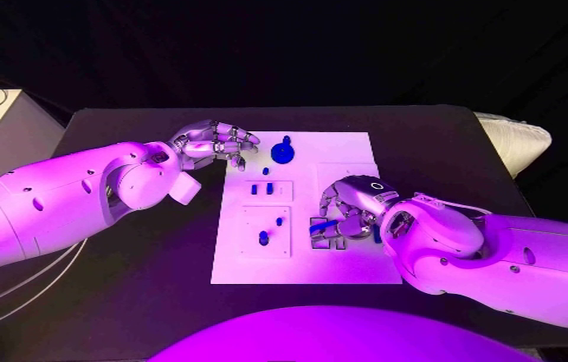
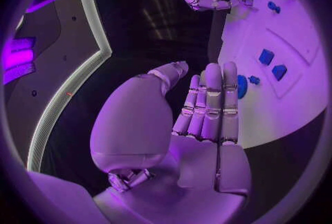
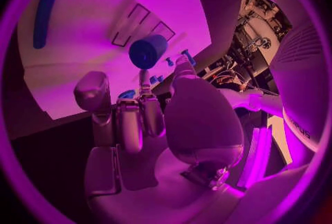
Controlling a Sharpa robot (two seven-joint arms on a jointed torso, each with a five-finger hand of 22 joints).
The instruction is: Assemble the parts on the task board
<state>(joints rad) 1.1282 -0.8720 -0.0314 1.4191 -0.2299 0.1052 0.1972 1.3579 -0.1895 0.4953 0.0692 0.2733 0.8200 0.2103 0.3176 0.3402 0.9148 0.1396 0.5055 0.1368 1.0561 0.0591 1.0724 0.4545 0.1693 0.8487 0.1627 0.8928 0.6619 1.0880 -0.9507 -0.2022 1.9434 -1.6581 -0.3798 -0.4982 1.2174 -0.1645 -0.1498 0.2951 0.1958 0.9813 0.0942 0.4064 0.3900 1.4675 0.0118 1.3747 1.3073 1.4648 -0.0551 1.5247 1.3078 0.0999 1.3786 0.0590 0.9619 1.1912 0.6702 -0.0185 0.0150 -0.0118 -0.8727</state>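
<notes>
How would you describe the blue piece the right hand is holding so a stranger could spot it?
Start at the white board mid-table. At its right edge sits the right hand. The blue cylinder pinched in its fingers is the piece; the other blue parts are on the board.

Task board [image 1: 355, 272] looks like a matt, smooth white plate, table [image 1: 450, 140] matt black, blue parts [image 1: 281, 150] smooth plastic-looking, the cylinder [image 3: 147, 51] in the right hand [image 1: 343, 214] matt-ended, both hands incl. left hand [image 1: 216, 143] glossy metallic with smooth glossy shells.
</notes>
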